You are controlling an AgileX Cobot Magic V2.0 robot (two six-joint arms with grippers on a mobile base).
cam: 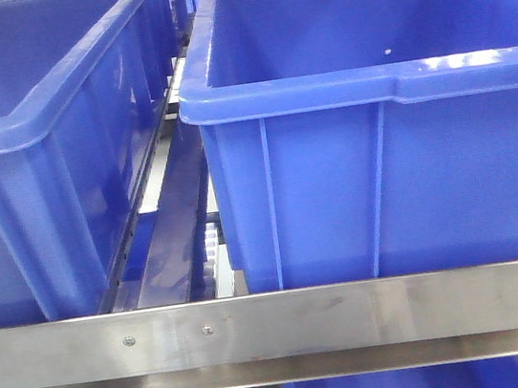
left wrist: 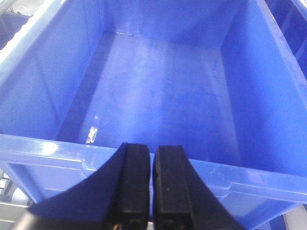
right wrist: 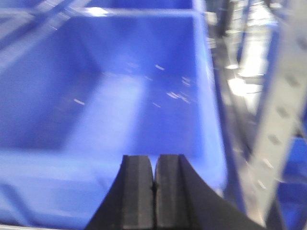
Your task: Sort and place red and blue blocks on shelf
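Observation:
The red and blue blocks are out of view in all three views. The shelf fills the front view with its brushed-steel front rail. In the left wrist view my left gripper is shut with nothing between its fingers, hanging just over the near rim of an empty blue bin. My right gripper is also shut and empty, above the near rim of another empty blue bin; that view is blurred.
Two large blue bins stand side by side on the rack, with white rollers in the gap between them. A perforated steel upright stands right of the right-hand bin. More blue bins sit on the tier below.

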